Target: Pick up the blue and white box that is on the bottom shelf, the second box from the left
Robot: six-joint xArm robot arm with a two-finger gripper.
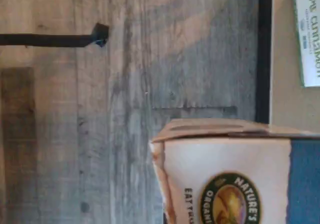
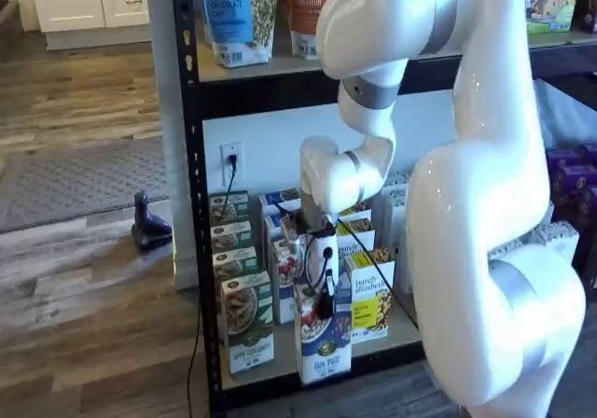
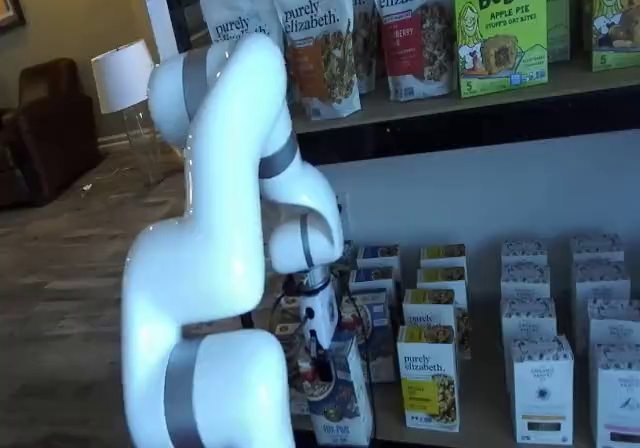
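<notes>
The blue and white box is at the front edge of the bottom shelf, forward of its row, in both shelf views. My gripper comes down on the box's top, and its black fingers are closed on it; it also shows in a shelf view. In the wrist view the box is close, with its white top, round green logo and blue band. The shelf's tan deck and black beam lie beyond it.
A green-and-white box stands left of the held box and shows in the wrist view. A yellow-and-white box stands to its right. More boxes fill the rows behind. Granola bags sit on the shelf above. Wood floor lies below.
</notes>
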